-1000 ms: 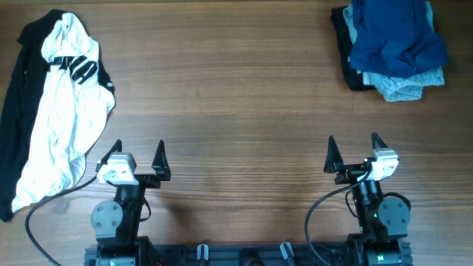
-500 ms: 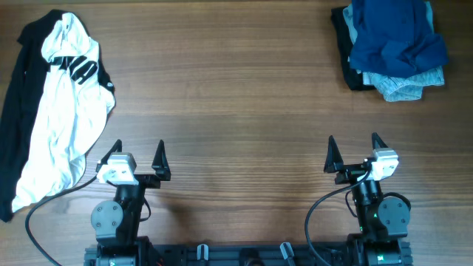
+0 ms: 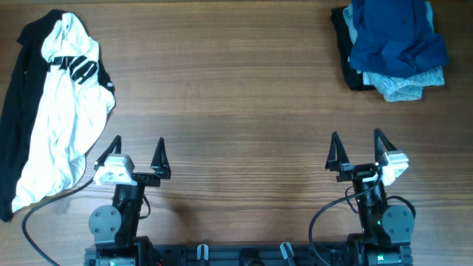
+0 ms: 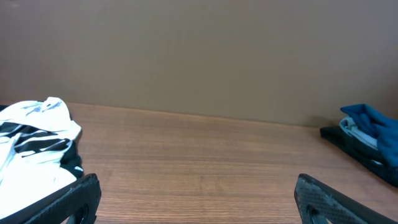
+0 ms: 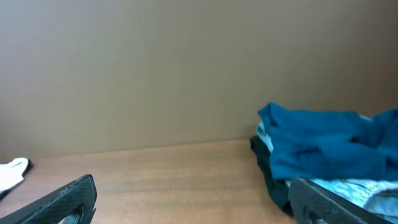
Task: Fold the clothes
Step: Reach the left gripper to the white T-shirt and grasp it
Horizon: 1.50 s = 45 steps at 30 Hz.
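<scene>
Closest to the robot's base, the left gripper (image 3: pixel 139 142) stands over bare wood with its two fingers spread wide and nothing between them. Compared with a second ago it has risen a touch. The right gripper (image 3: pixel 357 135) is likewise spread wide and empty, and it has risen a little. Neither touches any cloth.

The table (image 3: pixel 236 96) is brown wood grain, and nothing lying on it has moved since the earlier pictures.

On the left side, the white T-shirt (image 3: pixel 63 125) lies crumpled in a long strip running from near the left gripper up to the far left corner, with its black print (image 3: pixel 77 66) showing toward the far end. It rests on a black garment (image 3: pixel 15 96) that sticks out along its left edge.

In the far right corner, well apart from both grippers, sits a heap. A dark blue garment (image 3: pixel 395 33) lies on top, a pale teal garment (image 3: pixel 403 85) pokes out under its near edge, and a black piece (image 3: pixel 344 52) shows at the heap's left side.

Beyond the table, both wrist views show a plain brown wall (image 4: pixel 199 56).
</scene>
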Each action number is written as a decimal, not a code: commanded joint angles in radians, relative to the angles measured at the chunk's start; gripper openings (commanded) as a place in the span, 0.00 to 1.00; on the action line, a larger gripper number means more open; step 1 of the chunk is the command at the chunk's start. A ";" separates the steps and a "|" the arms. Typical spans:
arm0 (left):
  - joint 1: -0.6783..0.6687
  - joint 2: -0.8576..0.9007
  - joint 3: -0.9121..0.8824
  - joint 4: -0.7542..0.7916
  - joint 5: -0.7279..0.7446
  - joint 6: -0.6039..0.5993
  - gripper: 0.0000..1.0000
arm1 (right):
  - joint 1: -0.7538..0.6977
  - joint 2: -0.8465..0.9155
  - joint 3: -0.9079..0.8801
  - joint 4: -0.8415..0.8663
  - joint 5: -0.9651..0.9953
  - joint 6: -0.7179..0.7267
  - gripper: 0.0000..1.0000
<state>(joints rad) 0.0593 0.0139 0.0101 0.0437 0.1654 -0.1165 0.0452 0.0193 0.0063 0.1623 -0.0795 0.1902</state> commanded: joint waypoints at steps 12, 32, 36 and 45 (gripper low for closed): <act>0.003 0.130 0.240 -0.134 0.008 -0.027 1.00 | 0.003 0.087 0.130 0.010 -0.079 -0.112 1.00; 0.003 0.999 0.996 -0.656 0.024 -0.074 1.00 | 0.003 1.171 0.947 -0.267 -0.396 -0.173 1.00; 0.006 1.105 1.117 -0.776 0.024 -0.074 1.00 | 0.003 1.317 1.044 -0.321 -0.515 -0.231 1.00; 0.074 1.347 1.234 -0.876 0.084 -0.071 1.00 | 0.003 1.489 1.052 -0.419 -0.527 -0.186 1.00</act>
<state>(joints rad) 0.1204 1.3159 1.2240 -0.8505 0.2195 -0.1890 0.0452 1.4826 1.0439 -0.2520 -0.5697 -0.0319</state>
